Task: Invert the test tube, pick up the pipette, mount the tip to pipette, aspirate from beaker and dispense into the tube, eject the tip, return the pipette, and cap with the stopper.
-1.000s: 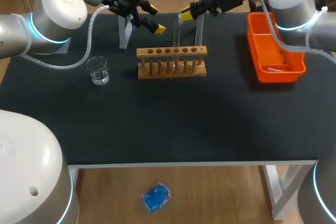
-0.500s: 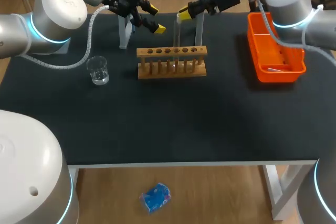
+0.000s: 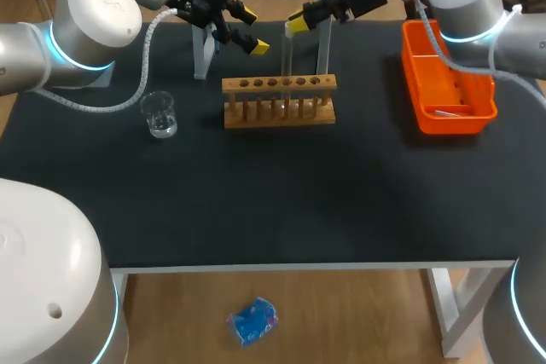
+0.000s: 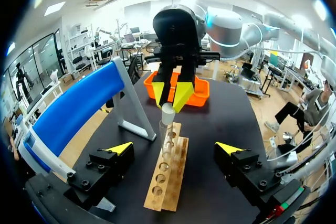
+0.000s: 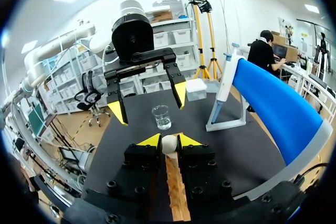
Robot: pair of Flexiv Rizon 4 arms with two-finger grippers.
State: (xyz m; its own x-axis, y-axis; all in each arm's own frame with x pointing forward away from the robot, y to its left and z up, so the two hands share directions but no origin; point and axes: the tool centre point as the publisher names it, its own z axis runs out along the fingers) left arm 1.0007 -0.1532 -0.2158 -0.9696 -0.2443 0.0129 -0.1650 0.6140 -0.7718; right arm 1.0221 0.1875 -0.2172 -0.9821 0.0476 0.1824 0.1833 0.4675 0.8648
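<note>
The test tube (image 3: pixel 287 57), vertical in the rack (image 3: pixel 279 84), is clamped at its top by the right jaws; the left jaws are spread, empty, nearby.

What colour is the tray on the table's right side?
Bright orange. The tray shows best in the head view.

We look steeply down on the whole table (image 3: pixel 256 202) from above and behind, while our two wrist cameras sit low and close over the wooden rack (image 4: pixel 173 177), facing each other, the left seeing the right gripper (image 4: pixel 169 95), the right seeing the left gripper (image 5: pixel 148 102), both sharing that rack.
</note>
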